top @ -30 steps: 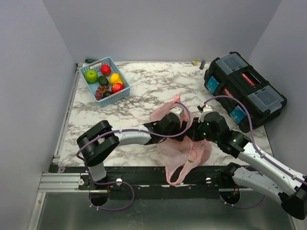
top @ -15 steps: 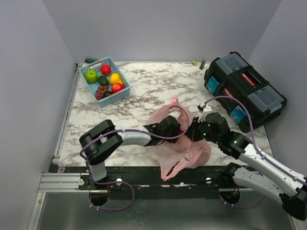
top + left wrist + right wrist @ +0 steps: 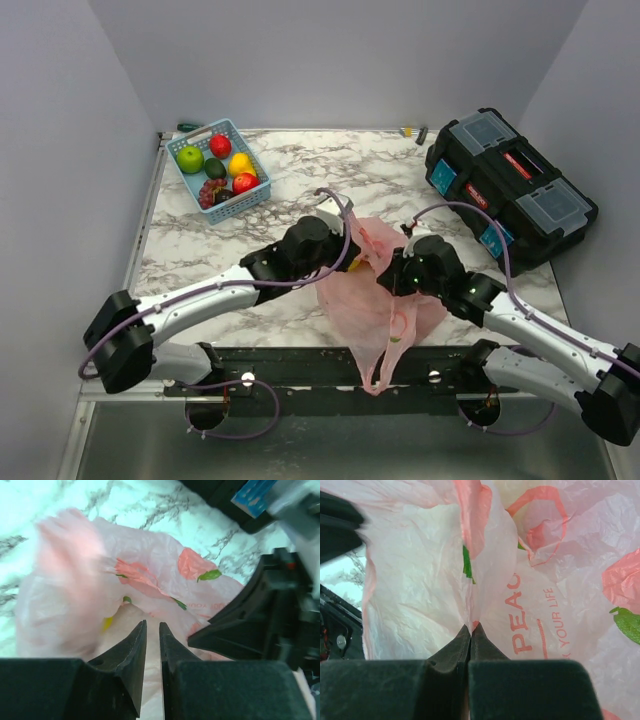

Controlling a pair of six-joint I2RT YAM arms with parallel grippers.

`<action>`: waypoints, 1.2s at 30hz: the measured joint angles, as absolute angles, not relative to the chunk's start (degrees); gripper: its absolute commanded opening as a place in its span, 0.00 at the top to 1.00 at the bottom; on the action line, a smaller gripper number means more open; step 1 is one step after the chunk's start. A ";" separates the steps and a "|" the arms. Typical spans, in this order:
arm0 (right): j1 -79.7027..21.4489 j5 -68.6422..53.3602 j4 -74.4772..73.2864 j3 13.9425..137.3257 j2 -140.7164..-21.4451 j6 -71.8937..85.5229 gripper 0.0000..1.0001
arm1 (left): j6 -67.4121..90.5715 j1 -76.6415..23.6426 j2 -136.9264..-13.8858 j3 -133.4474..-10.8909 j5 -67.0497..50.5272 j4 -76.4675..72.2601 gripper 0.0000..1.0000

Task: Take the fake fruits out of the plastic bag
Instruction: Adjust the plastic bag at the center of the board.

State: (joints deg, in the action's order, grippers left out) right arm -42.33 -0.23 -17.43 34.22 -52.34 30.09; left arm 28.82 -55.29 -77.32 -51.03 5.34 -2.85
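Top external, one plastic bag (image 3: 368,300), one basket (image 3: 245,203)

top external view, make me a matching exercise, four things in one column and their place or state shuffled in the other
Column one
1. plastic bag
2. blue basket
3. black toolbox
4. right gripper

Column two
a. far left corner of the table, with fruits inside
b. at the table's right edge
c. shut, pinching a fold of pink film
d. front middle of the table, one loop hanging over the near edge

Pairs: 1-d, 2-a, 3-b, 4-c
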 measured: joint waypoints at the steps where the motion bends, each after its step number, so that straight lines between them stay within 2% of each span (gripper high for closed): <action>1: -42.33 -0.12 -17.12 34.22 -52.97 30.04 0.99 | 28.62 -54.85 -75.42 -51.03 5.28 -2.37 0.86; 7: -42.33 0.91 -15.66 34.22 -55.40 29.95 0.99 | 27.70 -52.71 -66.89 -49.87 3.40 -0.45 0.82; 13: -42.33 -0.10 -11.53 34.22 -54.39 29.93 0.99 | 30.13 -52.51 -64.90 -43.27 -2.09 -3.49 0.80; 18: -42.33 -7.62 -5.63 37.10 -56.99 28.10 0.99 | 34.02 -53.25 -65.19 -36.95 -5.54 -6.13 0.78; 24: -43.13 -22.31 1.93 42.76 -62.61 24.93 0.99 | 37.76 -55.55 -69.12 -35.53 -6.28 -8.95 0.78; 27: -43.09 -23.59 3.49 40.91 -60.99 23.99 0.99 | 40.27 -55.51 -72.31 -33.80 -6.24 -9.39 0.77; 31: -43.90 -22.37 1.15 33.95 -55.00 26.39 0.99 | 42.85 -55.22 -77.23 -32.71 -5.93 -9.78 0.68; 36: -44.18 -12.40 -9.08 30.50 -45.74 32.93 0.99 | 43.53 -55.09 -79.75 -32.84 -4.91 -9.98 0.51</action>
